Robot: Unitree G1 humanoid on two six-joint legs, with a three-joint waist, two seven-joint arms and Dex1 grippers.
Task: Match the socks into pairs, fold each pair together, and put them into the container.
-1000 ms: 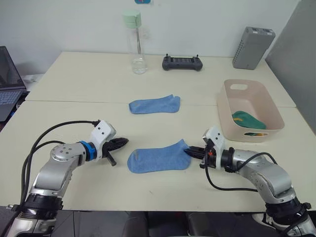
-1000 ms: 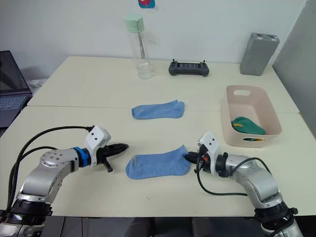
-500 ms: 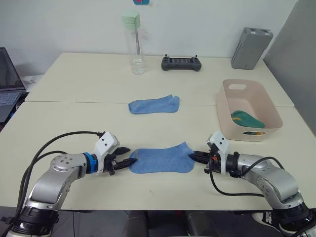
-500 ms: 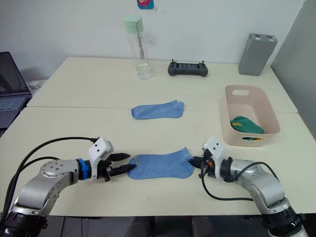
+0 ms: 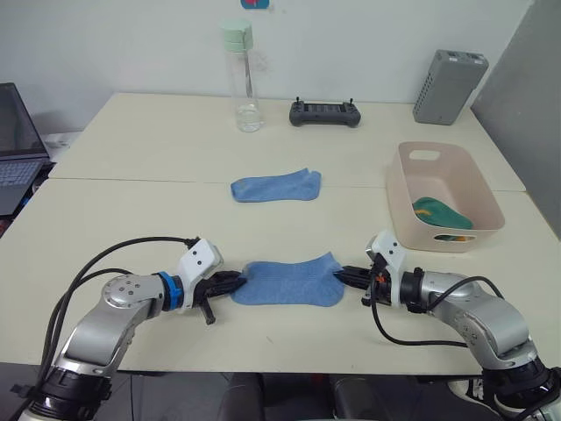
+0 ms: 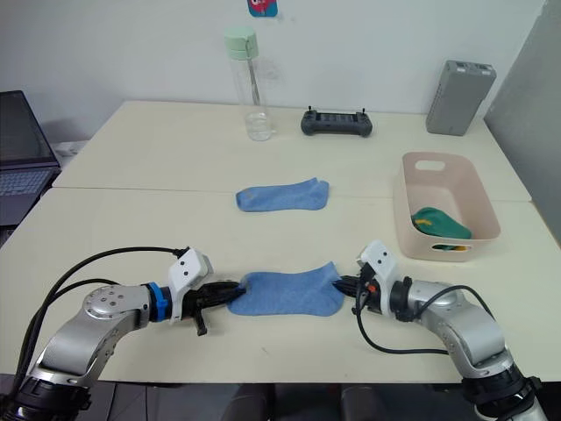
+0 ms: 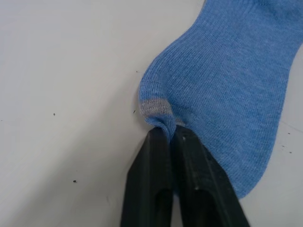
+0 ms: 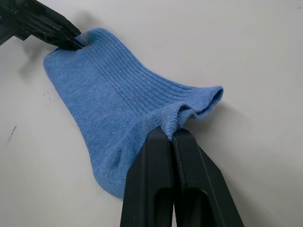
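Near light blue sock (image 5: 289, 282): flat on desk (image 5: 131, 219), toe pinched in left gripper (image 5: 235, 282), cuff in right gripper (image 5: 344, 276); jaws clamped, probably to straighten it where it lies.

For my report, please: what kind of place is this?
Probably an office or lab: pale desks pushed together against a plain wall, a laptop at the side, a handheld controller and a water bottle.

Cream table (image 5: 131, 140), two tops joined by a seam. At its far edge: clear water bottle (image 5: 243, 83) with pale green cap, upright; black handheld controller (image 5: 324, 112), lying flat; grey upright box (image 5: 448, 74). Open laptop (image 5: 16, 145) beside the table's left edge.
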